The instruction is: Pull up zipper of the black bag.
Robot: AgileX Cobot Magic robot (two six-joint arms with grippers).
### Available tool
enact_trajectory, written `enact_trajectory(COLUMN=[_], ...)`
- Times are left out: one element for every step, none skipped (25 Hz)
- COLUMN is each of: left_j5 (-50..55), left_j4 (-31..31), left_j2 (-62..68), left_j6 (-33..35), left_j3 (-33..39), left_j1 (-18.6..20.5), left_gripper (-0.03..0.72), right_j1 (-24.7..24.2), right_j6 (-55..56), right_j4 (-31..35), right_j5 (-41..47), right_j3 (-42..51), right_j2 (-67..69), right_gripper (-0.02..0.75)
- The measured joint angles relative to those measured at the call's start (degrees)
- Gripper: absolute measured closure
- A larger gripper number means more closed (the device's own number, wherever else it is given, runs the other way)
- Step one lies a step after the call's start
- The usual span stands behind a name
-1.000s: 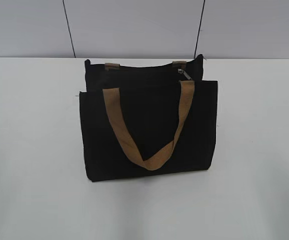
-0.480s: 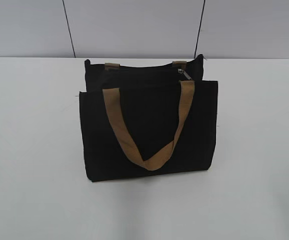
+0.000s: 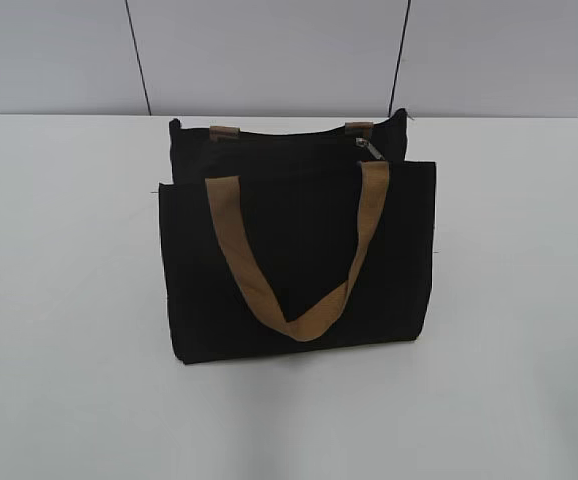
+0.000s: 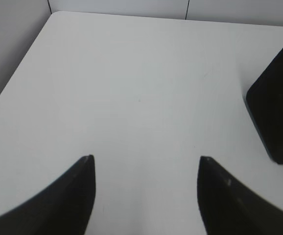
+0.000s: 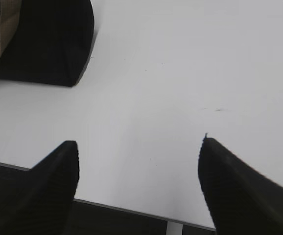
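Only a corner of the black bag (image 4: pixel 276 115) is caught at the left wrist view's right edge. In the exterior view, most of the zipper (image 3: pixel 372 148) is lost against dark fabric, and the rear strap (image 3: pixel 225 132) is hidden below its top ends.

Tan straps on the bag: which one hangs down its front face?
The near strap, drooping in a V across the black bag. The far strap shows only as two short stubs at the back top edge.

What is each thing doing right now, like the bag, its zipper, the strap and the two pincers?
black bag: standing upright on the table, untouched.
zipper: silver pull tab at the right end of the top; bag mouth looks open.
front strap: hanging down the front.
left pincer: open, empty.
right pincer: open, empty.
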Motion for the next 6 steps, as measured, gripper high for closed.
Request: enact_trajectory(left_j5=[0.0,0.0,0.0,0.0,0.0,0.0], left_j4=[0.0,0.0,0.0,-0.04,-0.04,-0.04], left_j2=[0.0,0.0,0.0,0.0,0.0,0.0], left_j6=[0.0,0.0,0.0,0.0,0.0,0.0], left_j3=[0.0,0.0,0.0,0.0,0.0,0.0], left_j1=[0.0,0.0,0.0,0.0,0.0,0.0], left_gripper=[0.197,0.197,0.197,0.197,0.197,0.197], right_j1=[0.0,0.0,0.0,0.0,0.0,0.0], right_j6=[0.0,0.0,0.0,0.0,0.0,0.0], right_j4=[0.0,0.0,0.0,0.0,0.0,0.0], right_j5=[0.0,0.0,0.0,0.0,0.0,0.0], right_j3=[0.0,0.0,0.0,0.0,0.0,0.0], right_j2=[0.0,0.0,0.0,0.0,0.0,0.0], right_gripper=[0.16,0.161,0.161,0.161,0.161,0.161])
